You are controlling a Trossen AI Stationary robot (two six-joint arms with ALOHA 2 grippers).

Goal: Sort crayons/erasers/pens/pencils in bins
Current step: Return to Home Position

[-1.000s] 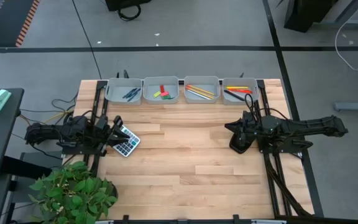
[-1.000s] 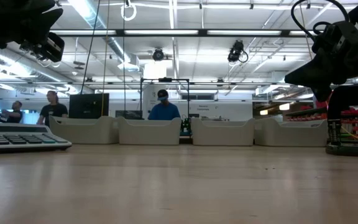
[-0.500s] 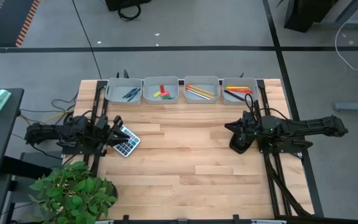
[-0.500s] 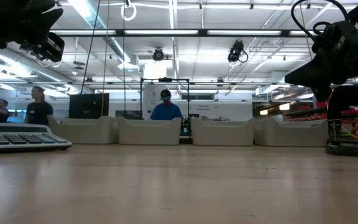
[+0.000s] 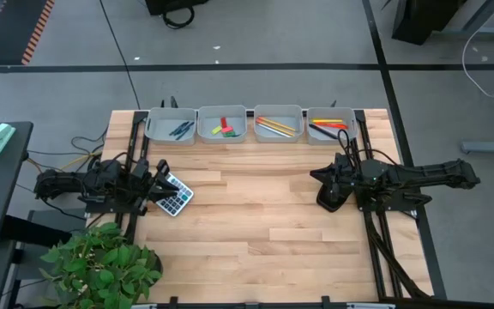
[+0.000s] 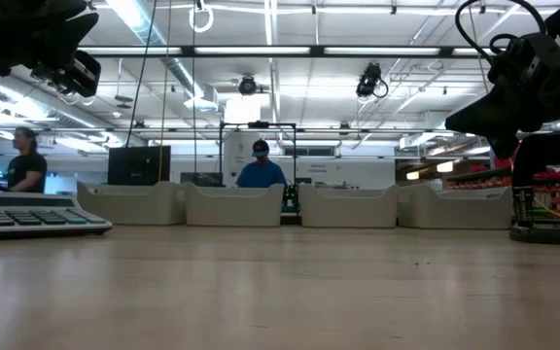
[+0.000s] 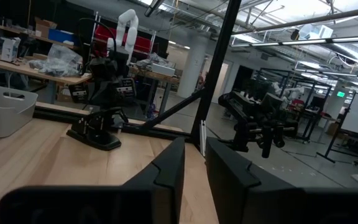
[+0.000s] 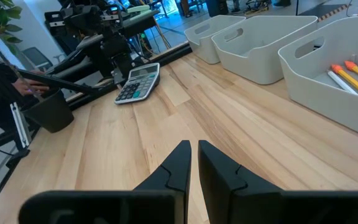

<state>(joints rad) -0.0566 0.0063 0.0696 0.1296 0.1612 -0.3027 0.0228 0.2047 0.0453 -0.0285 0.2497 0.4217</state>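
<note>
Grey bins (image 5: 223, 109) along the table's (image 5: 256, 232) far edge hold the erasers (image 5: 224, 129) and pencils (image 5: 274, 126), left gripper (image 7: 194, 144) sits partly open and right gripper (image 8: 194, 146) closed, both empty, so worst case the left one clips the calculator (image 5: 175, 196) right by it.

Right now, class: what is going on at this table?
Nothing is being handled. Both arms sit at the table's sides: the left end effector beside the calculator, the right end effector near the right edge, the left partly open, the right shut, both empty. The erasers and pencils lie in the bins along the far edge, so sorting looks finished.
</note>
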